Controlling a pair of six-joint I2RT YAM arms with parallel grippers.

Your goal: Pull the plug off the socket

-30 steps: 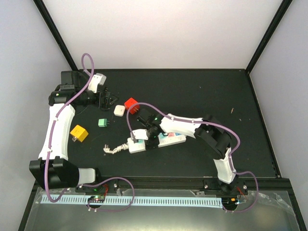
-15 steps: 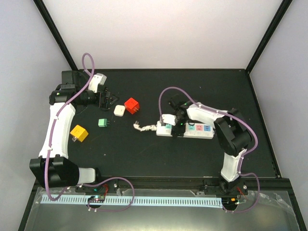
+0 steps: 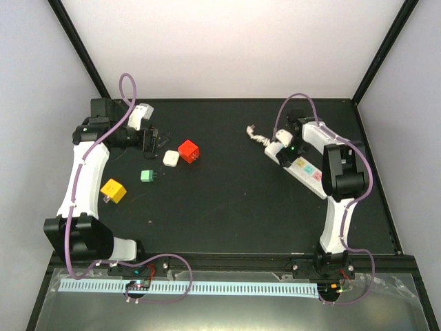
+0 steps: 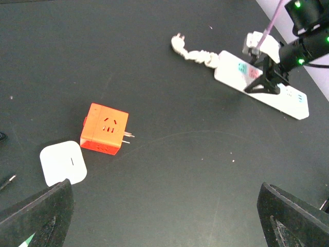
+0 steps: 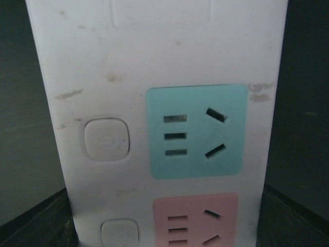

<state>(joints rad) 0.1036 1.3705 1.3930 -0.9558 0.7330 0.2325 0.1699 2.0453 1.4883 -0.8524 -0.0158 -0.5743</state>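
- Closest to the near edge and toward the left edge of the surface, a yellow block is seen. A small green block lies just beyond it.
- The socket is laid diagonally close to the right edge. One end is turned toward the near right corner and the other toward the far edge.
- The right gripper is positioned directly over the socket. Its fingers are spread wide, one on each side of the white body, and nothing is gripped. Whether they touch the socket cannot be told.
- In the right wrist view, a blue outlet and a pink outlet are shown with their slots uncovered. A white button is set beside the blue one.
- Left of the middle of the surface, a flat white block and a red block with metal prongs are laid just beside each other.
- The left gripper is positioned just left of these two, toward the far left corner. It is open, with nothing between its fingers.
- Farthest off, a short twisted white cord is run from the socket's far end leftward and a little toward the far edge.
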